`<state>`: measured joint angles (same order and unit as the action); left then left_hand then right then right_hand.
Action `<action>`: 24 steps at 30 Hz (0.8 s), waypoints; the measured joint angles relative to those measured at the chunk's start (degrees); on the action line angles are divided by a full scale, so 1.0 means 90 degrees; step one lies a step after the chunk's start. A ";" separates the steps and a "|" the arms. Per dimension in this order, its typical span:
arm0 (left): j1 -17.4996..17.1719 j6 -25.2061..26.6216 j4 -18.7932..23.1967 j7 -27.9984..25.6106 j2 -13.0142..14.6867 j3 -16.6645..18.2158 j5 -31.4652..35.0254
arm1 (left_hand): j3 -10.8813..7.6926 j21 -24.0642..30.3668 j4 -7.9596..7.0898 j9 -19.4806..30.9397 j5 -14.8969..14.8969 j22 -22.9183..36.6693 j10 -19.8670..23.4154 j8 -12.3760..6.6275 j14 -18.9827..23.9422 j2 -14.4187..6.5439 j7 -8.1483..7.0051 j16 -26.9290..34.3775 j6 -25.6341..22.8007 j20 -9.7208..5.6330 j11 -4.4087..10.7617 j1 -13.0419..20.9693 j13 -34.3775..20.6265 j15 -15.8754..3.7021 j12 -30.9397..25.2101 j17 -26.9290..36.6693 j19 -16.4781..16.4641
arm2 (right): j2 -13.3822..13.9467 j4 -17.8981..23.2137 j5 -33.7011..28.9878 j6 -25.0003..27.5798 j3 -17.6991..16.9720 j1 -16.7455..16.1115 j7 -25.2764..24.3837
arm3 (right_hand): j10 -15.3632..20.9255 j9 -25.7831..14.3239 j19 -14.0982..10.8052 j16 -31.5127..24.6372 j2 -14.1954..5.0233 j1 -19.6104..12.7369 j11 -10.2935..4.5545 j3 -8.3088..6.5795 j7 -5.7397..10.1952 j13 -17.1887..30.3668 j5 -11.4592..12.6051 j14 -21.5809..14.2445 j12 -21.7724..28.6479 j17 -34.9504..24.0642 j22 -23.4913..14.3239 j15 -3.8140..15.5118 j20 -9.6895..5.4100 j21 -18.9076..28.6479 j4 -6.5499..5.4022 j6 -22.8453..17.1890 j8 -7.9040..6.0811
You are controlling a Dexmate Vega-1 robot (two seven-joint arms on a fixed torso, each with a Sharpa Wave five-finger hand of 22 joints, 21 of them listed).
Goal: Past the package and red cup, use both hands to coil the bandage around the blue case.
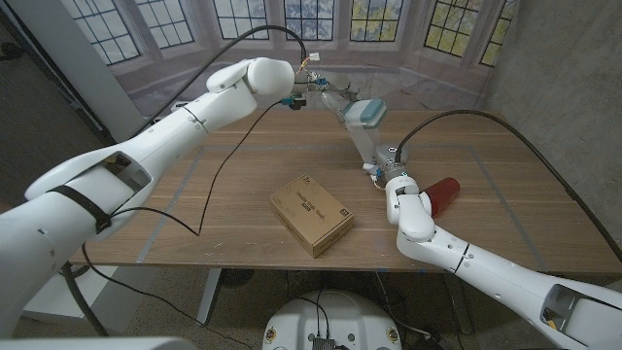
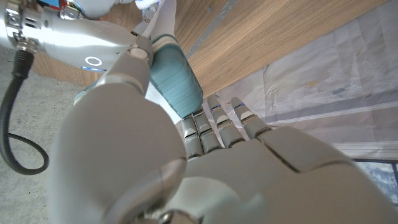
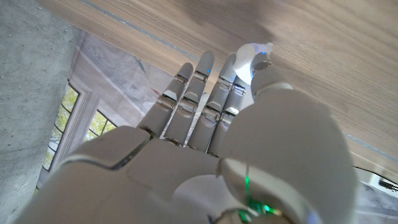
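A backdrop printed with tall windows (image 1: pixel 292 19) hangs behind the wooden bench (image 1: pixel 233 165) in the head view. A cardboard package (image 1: pixel 312 214) lies near the bench's middle, and a red cup (image 1: pixel 443 193) lies on its side just beside the right hand (image 1: pixel 400 185). At the far edge the left hand (image 1: pixel 313 97) holds the blue case (image 1: pixel 363 113) above the bench, and a white bandage (image 1: pixel 362 144) runs down from the case to the right hand, which pinches its lower end. In the left wrist view, the left hand's fingers (image 2: pixel 214 124) are curled against the ribbed case (image 2: pixel 177 78), gripping it. In the right wrist view, the right hand's fingers (image 3: pixel 199 93) reach out nearly straight and close together over the wood, with a bit of white bandage (image 3: pixel 250 57) at the thumb's tip.
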<state>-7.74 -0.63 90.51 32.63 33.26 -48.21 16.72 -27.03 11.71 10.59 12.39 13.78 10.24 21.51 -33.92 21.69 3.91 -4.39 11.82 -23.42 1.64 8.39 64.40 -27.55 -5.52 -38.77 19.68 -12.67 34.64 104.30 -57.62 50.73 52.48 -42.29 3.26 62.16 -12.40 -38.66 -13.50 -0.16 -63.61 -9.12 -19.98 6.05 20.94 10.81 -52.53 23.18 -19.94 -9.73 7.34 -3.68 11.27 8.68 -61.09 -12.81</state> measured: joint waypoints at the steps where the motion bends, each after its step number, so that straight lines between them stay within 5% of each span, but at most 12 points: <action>1: 0.0000 0.0000 0.0000 0.0020 0.0000 0.0000 -0.0010 | 0.0000 0.0000 0.0000 0.0000 0.0000 0.0000 0.0000 -0.0002 0.0000 0.0000 0.0000 0.0000 0.0000 0.0000 0.0000 0.0000 0.0000 0.0000 -0.0009 0.0000 0.0000 | 0.0009 -0.0014 0.0000 0.0000 -0.0001 0.0014 0.0000 | 0.0000 0.0000 0.0000 0.0000 0.0000 0.0000 0.0000 0.0000 0.0000 -0.0001 0.0000 0.0000 0.0000 0.0000 0.0000 0.0000 0.0000 0.0000 0.0000 0.0000 0.0000; 24: -0.0195 0.0057 0.0385 0.0277 0.0220 0.0117 -0.0190 | 0.0000 0.0000 0.0000 0.0000 -0.0011 0.0000 -0.0002 -0.0026 0.0000 0.0013 -0.0001 0.0000 -0.0001 -0.0001 0.0002 -0.0013 0.0000 -0.0001 -0.0037 0.0000 -0.0001 | 0.0229 -0.0171 0.0211 -0.0074 0.0037 0.0258 -0.0047 | -0.0019 -0.0002 0.0000 0.0044 0.0027 0.0025 -0.0049 0.0000 -0.0002 -0.0007 -0.0002 0.0000 -0.0025 -0.0001 0.0000 0.0000 0.0000 0.0000 0.0000 0.0002 -0.0002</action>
<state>-9.50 -0.11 93.97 35.12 35.25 -47.16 15.01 -27.03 11.71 10.59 12.39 13.68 10.24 21.50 -34.15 21.69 4.03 -4.40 11.82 -23.44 1.64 8.41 64.28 -27.55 -5.53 -39.10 19.69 -12.68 36.70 102.76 -55.72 50.07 52.81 -39.97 2.84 61.99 -12.42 -38.65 -13.10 0.08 -63.38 -9.55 -19.98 6.03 20.88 10.79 -52.53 22.96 -19.95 -9.73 7.34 -3.68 11.27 8.68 -61.08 -12.83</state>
